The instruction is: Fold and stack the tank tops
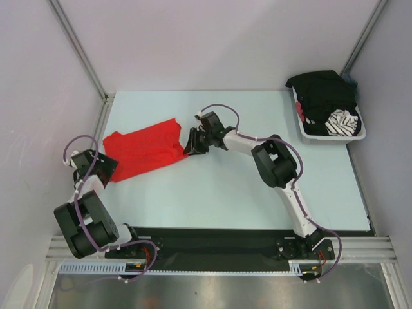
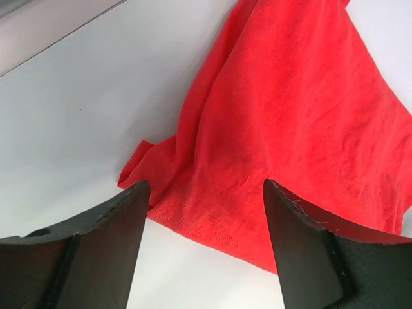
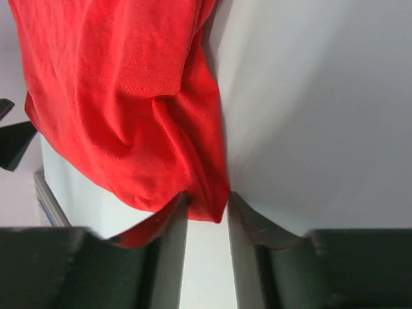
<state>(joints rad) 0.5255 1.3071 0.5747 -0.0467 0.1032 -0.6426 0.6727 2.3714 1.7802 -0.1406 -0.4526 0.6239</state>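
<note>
From above, the red tank top lies rumpled on the bench, well left of the white basket, its long axis running crosswise toward that basket; which end carries the straps I cannot tell. At the left wrist, the left claw hovers spread apart over the end farthest from the basket, gripping nothing. At the right wrist, the right claw is closing on the bunched corner nearest the basket. A pull once it has closed could drag the unheld cloth into a heap, or slip that thin pinch.
</note>
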